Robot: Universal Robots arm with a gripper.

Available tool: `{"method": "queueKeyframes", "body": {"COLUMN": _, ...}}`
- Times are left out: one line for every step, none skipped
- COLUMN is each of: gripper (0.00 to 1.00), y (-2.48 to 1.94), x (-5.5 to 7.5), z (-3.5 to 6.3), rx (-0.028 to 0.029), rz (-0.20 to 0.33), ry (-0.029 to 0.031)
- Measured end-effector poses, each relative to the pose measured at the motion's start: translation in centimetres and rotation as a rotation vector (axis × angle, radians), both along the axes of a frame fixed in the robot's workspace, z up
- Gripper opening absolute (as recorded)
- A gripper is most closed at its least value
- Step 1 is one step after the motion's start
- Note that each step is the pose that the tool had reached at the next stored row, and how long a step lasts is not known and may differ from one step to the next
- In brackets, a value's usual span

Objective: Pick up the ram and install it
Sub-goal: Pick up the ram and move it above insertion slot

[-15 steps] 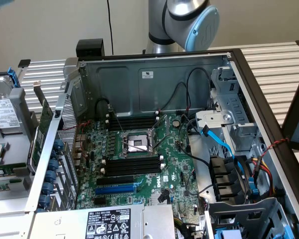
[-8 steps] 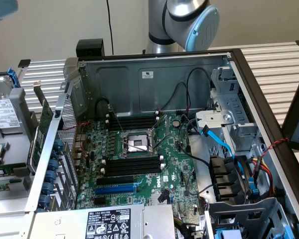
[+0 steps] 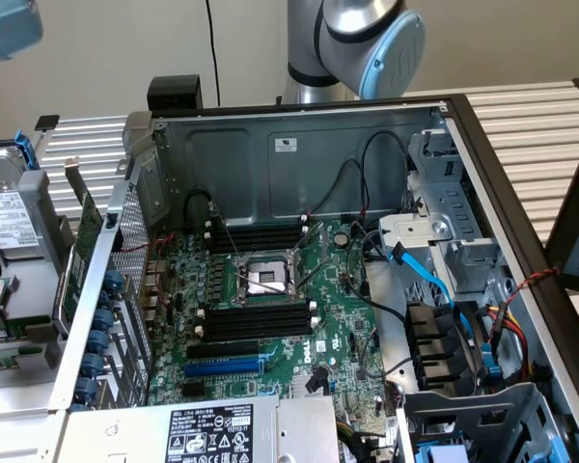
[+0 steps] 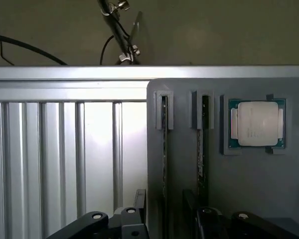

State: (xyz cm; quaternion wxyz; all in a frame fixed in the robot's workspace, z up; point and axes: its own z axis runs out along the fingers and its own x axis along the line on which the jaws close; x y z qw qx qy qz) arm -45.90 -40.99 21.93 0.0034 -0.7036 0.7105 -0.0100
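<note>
"Ram (image 4: pixel 164 149): a thin stick seen edge-on, standing upright in a narrow slot of the grey holder (image 4: pixel 249 189). The gripper (image 4: pixel 164 219) hangs just over it, jaws spread wide with one on each side, gripping nothing."

"Noted. A second stick (image 4: pixel 204 149) stands in the neighbouring slot, close beside the first. The likely risk is an off-centre close that catches or nudges this one too, because the far jaw sits almost over it."

"Agreed. The ram offers only a slim hard edge. If the jaws meet it at a slant, it could tilt or bind against the slot walls and drag the holder along."

"Materials: the holder is matt grey plastic with raised collars round each slot. A processor chip (image 4: pixel 257 123) lies flat in its own square recess, with a dull metal lid and a green rim. Beside the holder is a ribbed metal table (image 4: pixel 65 149), shiny, with long parallel grooves."

"In the exterior view the computer case (image 3: pixel 270 154) lies open, bare grey sheet steel. The black memory slots (image 3: pixel 259 320) on the green board (image 3: pixel 338 289) are long, narrow and empty. Loose black cables trail near them and could snag something."
</note>
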Motion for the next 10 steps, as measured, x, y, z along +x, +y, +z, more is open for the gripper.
{"method": "queueKeyframes", "body": {"gripper": 0.42, "y": 0.0, "x": 0.0, "z": -0.18, "rx": 0.0001, "rz": 0.002, "ry": 0.0}}
{"method": "queueKeyframes", "body": {"gripper": 0.42, "y": 0.0, "x": 0.0, "z": -0.36, "rx": 0.0002, "rz": 0.004, "ry": 0.0002}}
{"method": "queueKeyframes", "body": {"gripper": 0.42, "y": 0.0, "x": 0.0, "z": -0.54, "rx": 0.0002, "rz": 0.005, "ry": 0.0003}}
{"method": "queueKeyframes", "body": {"gripper": 0.42, "y": 0.0, "x": 0.0, "z": -0.71, "rx": 0.0002, "rz": 0.006, "ry": 0.0005}}
{"method": "queueKeyframes", "body": {"gripper": 0.42, "y": 0.0, "x": 0.0, "z": -0.87, "rx": 0.0002, "rz": 0.007, "ry": 0.0007}}
{"method": "queueKeyframes", "body": {"gripper": 0.42, "y": 0.0, "x": 0.0, "z": -1.04, "rx": 0.0002, "rz": 0.008, "ry": 0.0008}}
{"method": "queueKeyframes", "body": {"gripper": 0.42, "y": 0.0, "x": 0.0, "z": -1.19, "rx": 0.0001, "rz": 0.009, "ry": 0.001}}
{"method": "queueKeyframes", "body": {"gripper": 0.42, "y": 0.0, "x": 0.0, "z": -1.34, "rx": 0.0002, "rz": 0.01, "ry": 0.0012}}
{"method": "queueKeyframes", "body": {"gripper": 0.42, "y": 0.0, "x": 0.0, "z": -1.5, "rx": 0.0001, "rz": 0.011, "ry": 0.0012}}
{"method": "queueKeyframes", "body": {"gripper": 0.42, "y": 0.0, "x": 0.0, "z": -1.67, "rx": 0.0002, "rz": 0.011, "ry": 0.0012}}
